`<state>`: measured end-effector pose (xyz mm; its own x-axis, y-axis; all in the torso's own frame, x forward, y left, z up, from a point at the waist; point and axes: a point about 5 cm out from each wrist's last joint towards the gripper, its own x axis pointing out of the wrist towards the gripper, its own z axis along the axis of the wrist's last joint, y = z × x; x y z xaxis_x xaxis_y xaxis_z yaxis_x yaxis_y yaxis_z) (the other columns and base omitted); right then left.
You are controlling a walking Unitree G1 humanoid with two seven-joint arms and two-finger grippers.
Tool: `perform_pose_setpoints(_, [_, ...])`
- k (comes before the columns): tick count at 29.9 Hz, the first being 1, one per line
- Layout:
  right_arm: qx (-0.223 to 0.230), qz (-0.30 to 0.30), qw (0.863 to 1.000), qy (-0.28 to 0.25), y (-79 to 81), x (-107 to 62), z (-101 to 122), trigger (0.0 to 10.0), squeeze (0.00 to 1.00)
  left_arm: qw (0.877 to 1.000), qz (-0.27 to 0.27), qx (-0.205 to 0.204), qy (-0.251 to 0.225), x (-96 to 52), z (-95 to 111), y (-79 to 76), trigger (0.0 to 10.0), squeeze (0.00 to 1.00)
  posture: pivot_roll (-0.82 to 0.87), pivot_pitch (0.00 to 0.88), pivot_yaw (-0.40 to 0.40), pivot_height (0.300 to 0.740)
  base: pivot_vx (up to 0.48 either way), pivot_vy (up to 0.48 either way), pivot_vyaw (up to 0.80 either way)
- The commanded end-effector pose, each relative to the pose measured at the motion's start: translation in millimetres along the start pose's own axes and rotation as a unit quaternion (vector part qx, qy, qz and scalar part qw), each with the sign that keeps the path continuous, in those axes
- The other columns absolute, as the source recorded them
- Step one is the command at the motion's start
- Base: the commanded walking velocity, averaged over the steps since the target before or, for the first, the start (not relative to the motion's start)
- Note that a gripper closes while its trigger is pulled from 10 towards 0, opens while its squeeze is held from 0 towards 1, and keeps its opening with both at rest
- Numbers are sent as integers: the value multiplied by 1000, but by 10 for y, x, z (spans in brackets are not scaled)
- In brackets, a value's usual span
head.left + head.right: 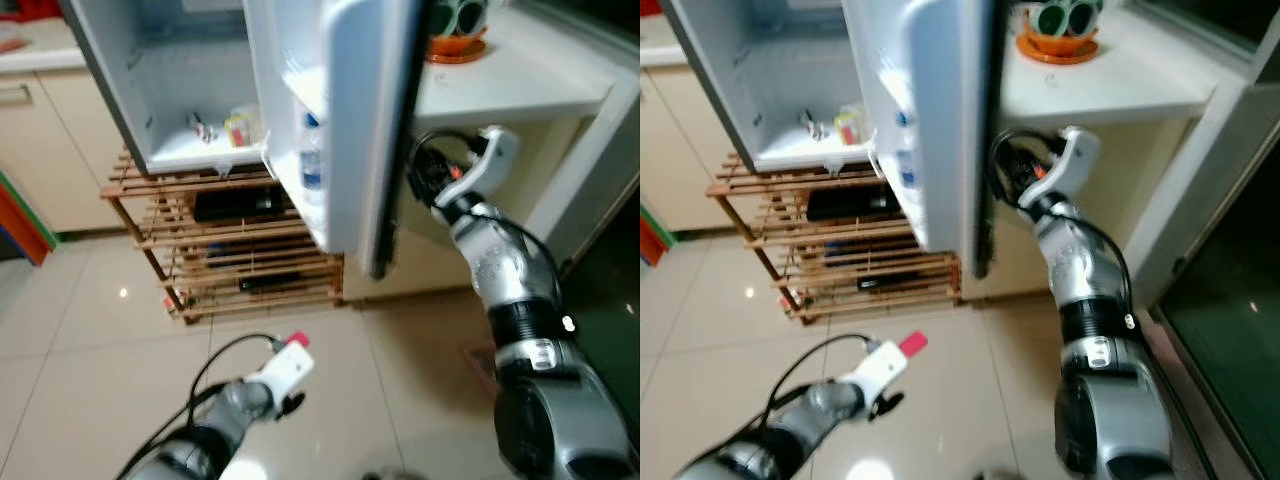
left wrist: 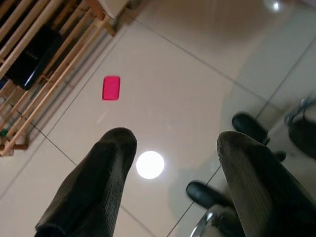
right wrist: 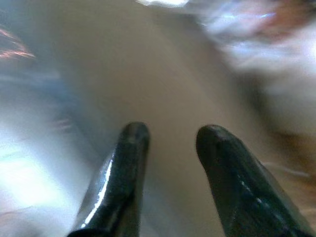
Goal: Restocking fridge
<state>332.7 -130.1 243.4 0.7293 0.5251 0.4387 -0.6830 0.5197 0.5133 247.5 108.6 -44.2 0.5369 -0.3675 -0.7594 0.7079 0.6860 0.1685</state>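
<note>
Right pincer [image 3: 165, 148] spread, empty, behind fridge door [image 1: 365, 120] | left pincer [image 2: 173, 163] spread, empty, over floor [image 2: 197, 64]

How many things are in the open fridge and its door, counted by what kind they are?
1 bottle, in the fridge door
1 yellow container, on the fridge shelf
1 small item beside it, too small to name
Total: 3

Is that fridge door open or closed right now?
Open. The fridge door stands swung out edge-on, its shelf holding a bottle, and the fridge interior is exposed.
</note>
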Motion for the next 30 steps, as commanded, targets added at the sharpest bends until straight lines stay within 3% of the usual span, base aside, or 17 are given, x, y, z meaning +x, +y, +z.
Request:
perform_pose_setpoints(1, [15, 144, 989, -3, 518, -8, 181, 10000, 0, 1000, 12, -12, 9, -25, -77, 55, 10000, 0, -86, 0, 34, 740, 0, 0, 0])
perform_pose_setpoints(30, [15, 144, 989, -3, 518, -8, 181, 10000, 0, 1000, 12, -12, 9, -25, -77, 55, 10000, 0, -86, 0, 34, 740, 0, 0, 0])
